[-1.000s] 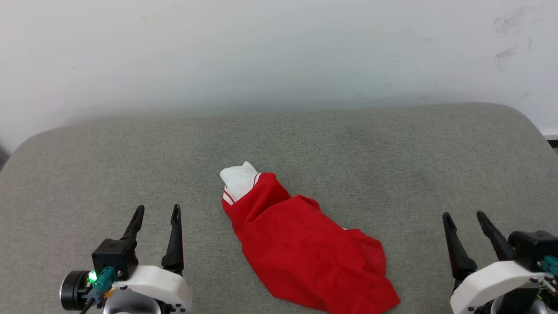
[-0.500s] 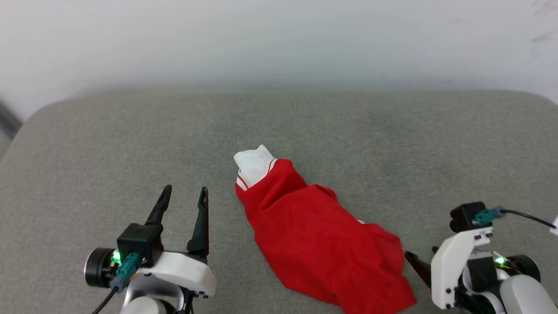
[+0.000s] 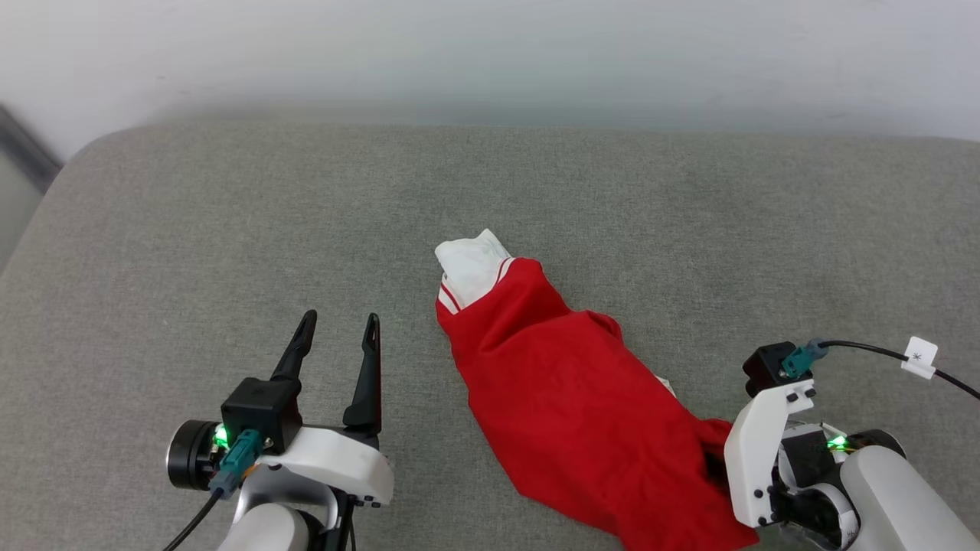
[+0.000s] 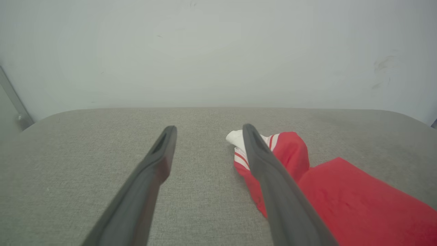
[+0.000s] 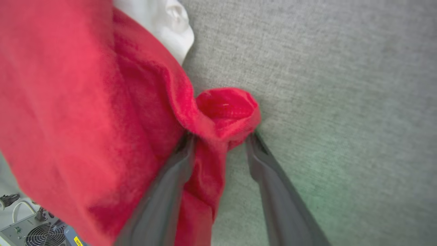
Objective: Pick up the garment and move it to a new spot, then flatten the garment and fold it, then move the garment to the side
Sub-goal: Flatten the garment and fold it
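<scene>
The garment [image 3: 566,398] lies crumpled in a long diagonal heap on the grey cushion [image 3: 230,229], red with a white sleeve [image 3: 471,264] at its far end. My right gripper [image 5: 221,136] is down at the garment's near right corner. Its jaws are apart and straddle a bunched red fold [image 5: 227,112]; the fingers touch the cloth without pinching it. In the head view its pale wrist [image 3: 758,451] covers those fingers. To the left of the garment my left gripper [image 3: 341,317] hovers open with nothing between its fingers [image 4: 160,160], and the garment [image 4: 341,194] lies just to its right.
The cushion ends at a white wall [image 3: 490,53] at the back and curves off at the far left corner [image 3: 69,164]. A black cable with a white tag [image 3: 919,357] runs from my right wrist. An electronics box with a fan [image 5: 37,234] sits below the cushion's edge.
The head camera has tilted and shifted. My right arm has turned inward and dropped onto the garment's near right corner, its jaws narrowing slightly around a fold. The left gripper stays open.
</scene>
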You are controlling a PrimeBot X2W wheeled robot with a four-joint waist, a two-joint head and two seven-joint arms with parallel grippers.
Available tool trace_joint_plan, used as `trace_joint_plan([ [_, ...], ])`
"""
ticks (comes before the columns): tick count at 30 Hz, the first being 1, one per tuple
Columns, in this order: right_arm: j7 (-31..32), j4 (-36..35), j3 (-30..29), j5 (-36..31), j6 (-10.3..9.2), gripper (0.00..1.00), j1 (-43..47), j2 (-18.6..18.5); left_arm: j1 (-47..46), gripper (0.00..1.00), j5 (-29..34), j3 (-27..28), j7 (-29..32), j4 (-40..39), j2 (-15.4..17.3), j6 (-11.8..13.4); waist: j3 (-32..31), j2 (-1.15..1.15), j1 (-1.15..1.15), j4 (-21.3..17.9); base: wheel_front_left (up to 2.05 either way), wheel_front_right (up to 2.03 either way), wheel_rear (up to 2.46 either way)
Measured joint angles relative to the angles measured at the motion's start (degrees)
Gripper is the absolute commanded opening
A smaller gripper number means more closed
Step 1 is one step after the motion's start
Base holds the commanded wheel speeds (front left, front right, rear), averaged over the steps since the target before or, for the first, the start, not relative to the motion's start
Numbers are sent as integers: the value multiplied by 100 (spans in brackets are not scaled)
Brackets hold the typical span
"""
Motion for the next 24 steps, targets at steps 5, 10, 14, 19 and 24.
trace_joint_plan([
  [5, -580, -76, 104, -54, 5, 0, -162, -82, -1, 100, -23, 23, -45, 67, 2, 8, -55, 0, 0, -36, 0, 0, 0],
  [10, -1189, -383, -454, -426, 4, 0, -569, -223, 24, 100, -42, 45, -60, 67, 21, 33, -128, 0, 0, -127, 0, 0, 0],
  [14, -1541, -528, -1349, -738, 4, 0, -569, -227, 45, 100, -70, 37, -62, 58, 26, 59, -170, 0, 0, -197, 0, 0, 0],
  [19, -1831, -465, -2952, -1074, 3, 0, 17, 107, 135, 100, -119, 22, -60, 73, 27, 64, -243, 0, 0, -224, 0, 0, 0],
  [24, -1915, 260, -4582, -1514, 3, 0, 1027, 758, 175, 100, -180, 3, -58, 171, 29, 59, -342, 0, 0, -202, 0, 0, 0],
])
